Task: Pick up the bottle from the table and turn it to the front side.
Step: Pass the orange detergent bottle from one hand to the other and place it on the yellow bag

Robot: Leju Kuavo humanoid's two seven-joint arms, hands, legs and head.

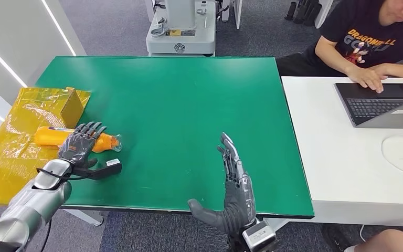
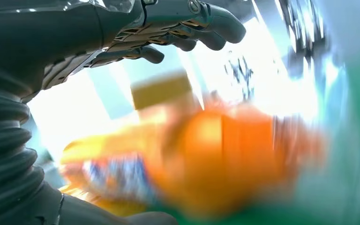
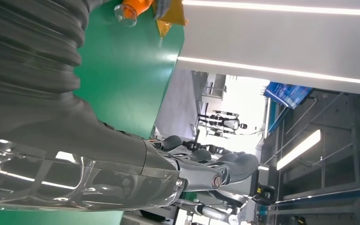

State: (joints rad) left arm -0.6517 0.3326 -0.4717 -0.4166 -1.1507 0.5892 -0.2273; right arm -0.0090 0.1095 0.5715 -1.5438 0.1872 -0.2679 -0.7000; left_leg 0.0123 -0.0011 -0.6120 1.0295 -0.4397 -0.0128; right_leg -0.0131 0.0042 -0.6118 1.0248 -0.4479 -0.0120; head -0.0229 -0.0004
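Note:
An orange bottle (image 1: 50, 136) lies on its side at the left edge of the green table (image 1: 189, 115), its clear neck (image 1: 113, 142) pointing right. My left hand (image 1: 80, 144) hovers over the bottle's middle with fingers spread. In the left wrist view the blurred bottle (image 2: 215, 159) sits under the fingers (image 2: 201, 23), with a bright gap between them. My right hand (image 1: 235, 184) stands open, fingers straight, over the table's front edge and far from the bottle. The right wrist view shows that hand (image 3: 201, 164) and the bottle's neck (image 3: 130, 8) far off.
A crumpled yellow bag (image 1: 10, 152) lies under the bottle's left end, with a small cardboard box (image 1: 73, 105) on it. A white table (image 1: 336, 173) adjoins at the right, where a person (image 1: 367, 37) works at a laptop (image 1: 378, 102). A machine base (image 1: 181, 31) stands behind.

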